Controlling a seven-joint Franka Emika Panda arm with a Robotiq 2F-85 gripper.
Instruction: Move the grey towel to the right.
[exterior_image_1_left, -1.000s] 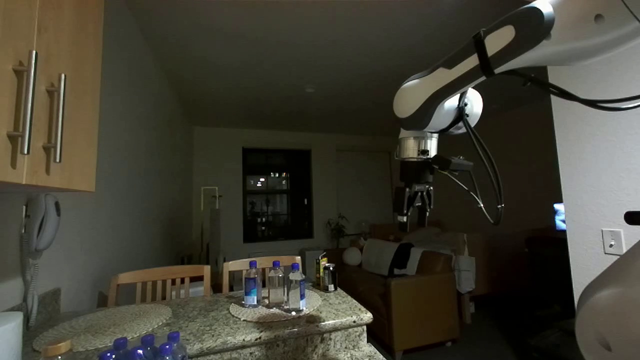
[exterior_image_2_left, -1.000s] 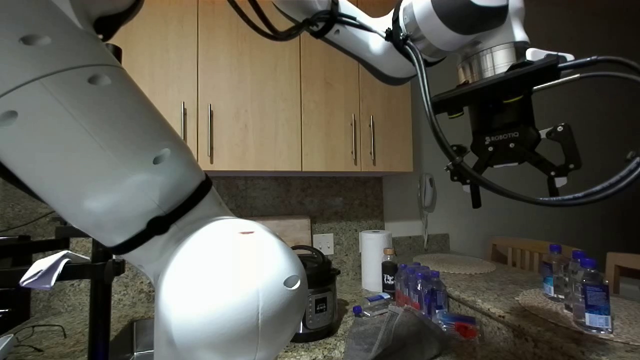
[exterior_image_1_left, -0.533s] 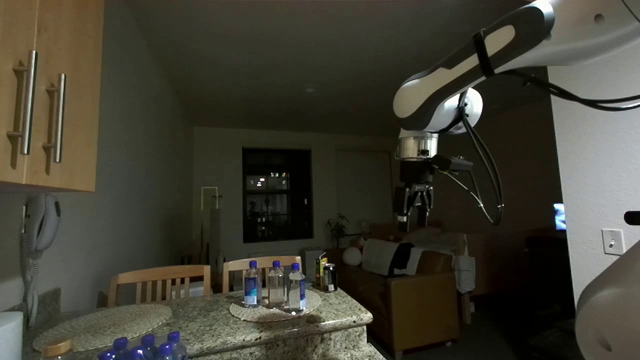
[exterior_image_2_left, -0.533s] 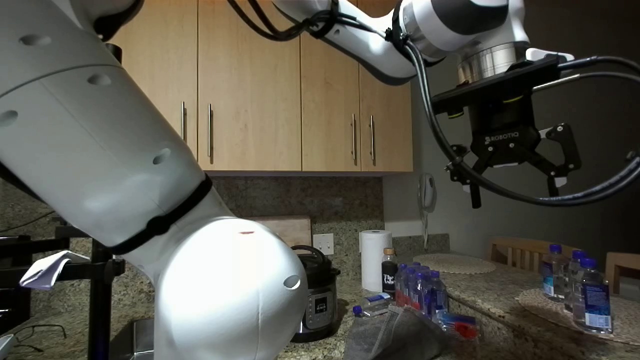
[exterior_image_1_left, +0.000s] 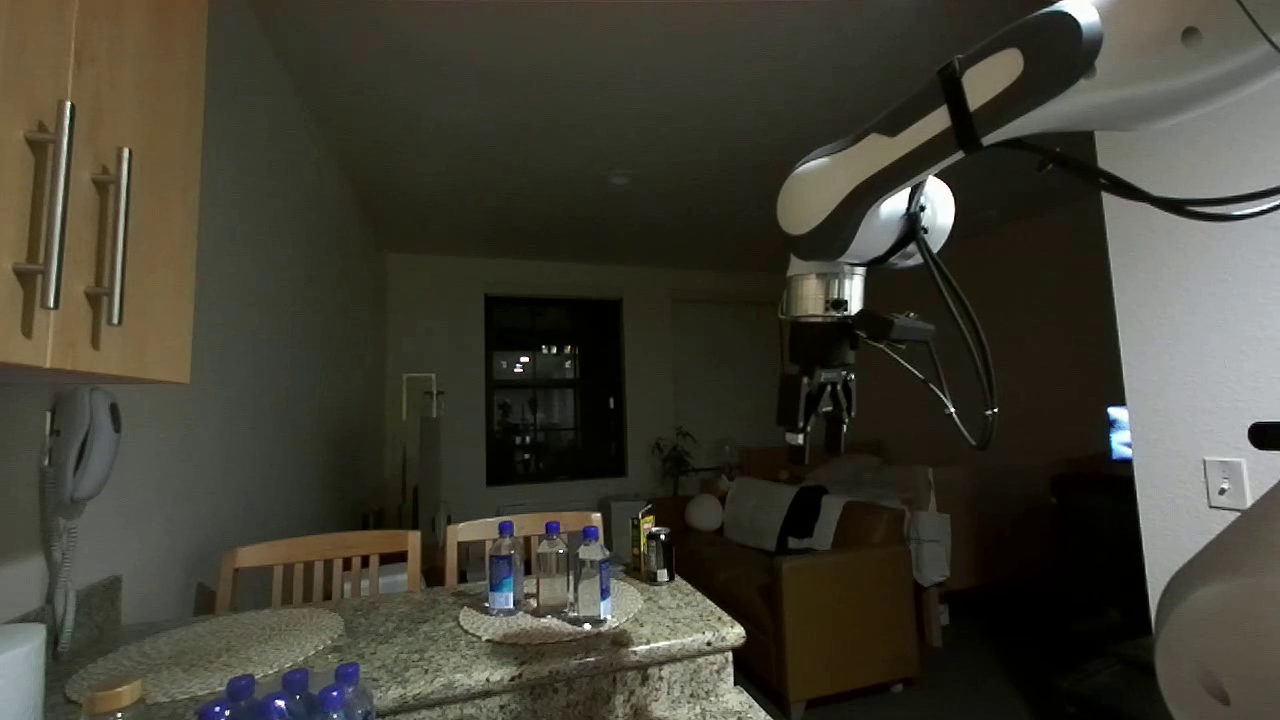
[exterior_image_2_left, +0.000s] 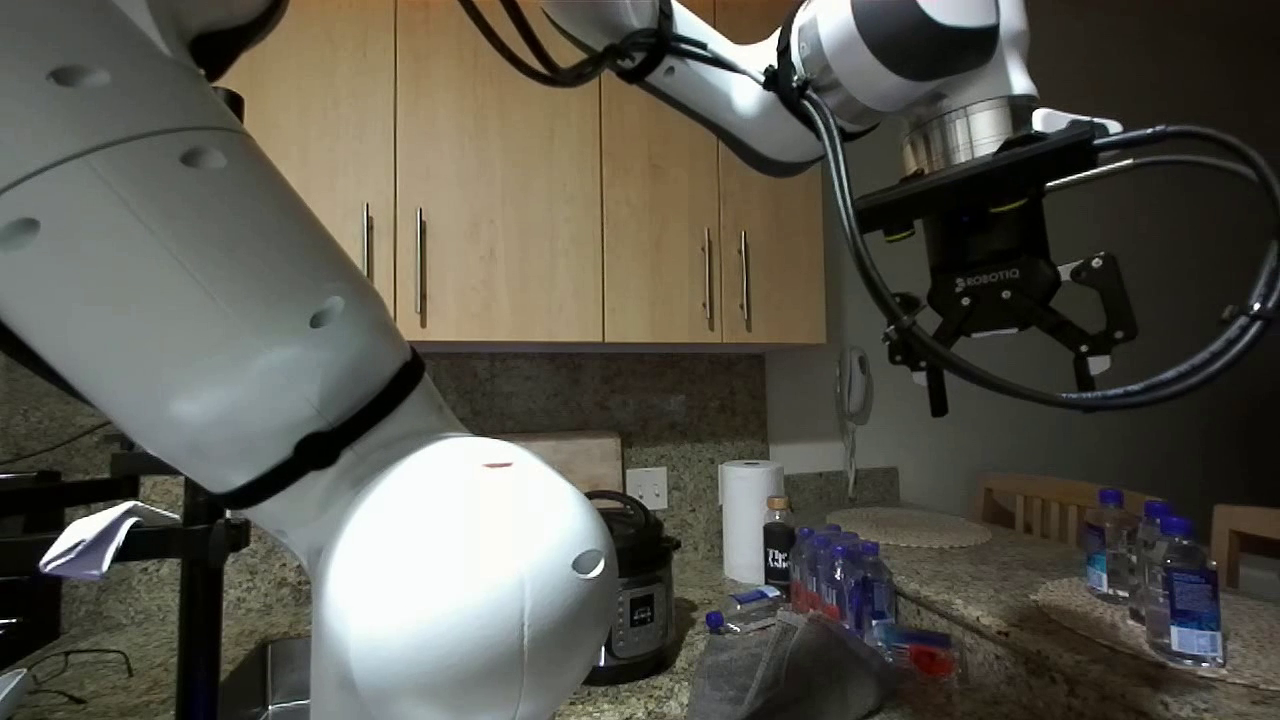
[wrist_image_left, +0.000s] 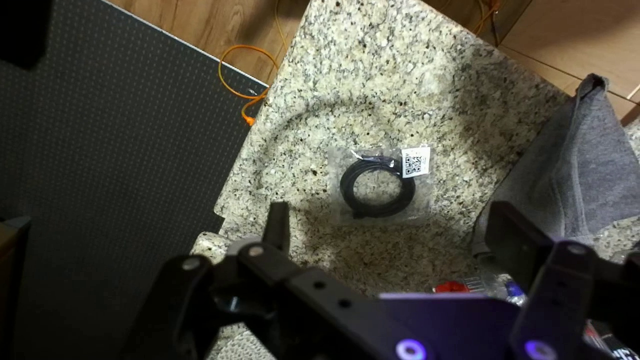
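The grey towel (exterior_image_2_left: 780, 672) lies rumpled on the granite counter at the bottom of an exterior view, its lower part cut off by the frame edge. It also shows at the right of the wrist view (wrist_image_left: 585, 170), folded up into a ridge. The towel is out of view in the exterior view that faces the window. My gripper (exterior_image_2_left: 1011, 388) is open and empty, high above the counter, and shows also in the exterior view facing the window (exterior_image_1_left: 817, 445). In the wrist view its fingers (wrist_image_left: 389, 215) stand wide apart, the right one overlapping the towel's edge in the picture.
A bagged black cable (wrist_image_left: 377, 187) lies on the granite counter (wrist_image_left: 370, 65), left of the towel in the wrist view. Several blue-capped bottles (exterior_image_2_left: 840, 580) stand behind the towel. More bottles (exterior_image_2_left: 1185, 600) stand on a raised ledge. A cooker (exterior_image_2_left: 635, 600) stands nearby.
The arm and open gripper have shifted slightly to the left in both exterior views during the last half second. The towel has not moved.
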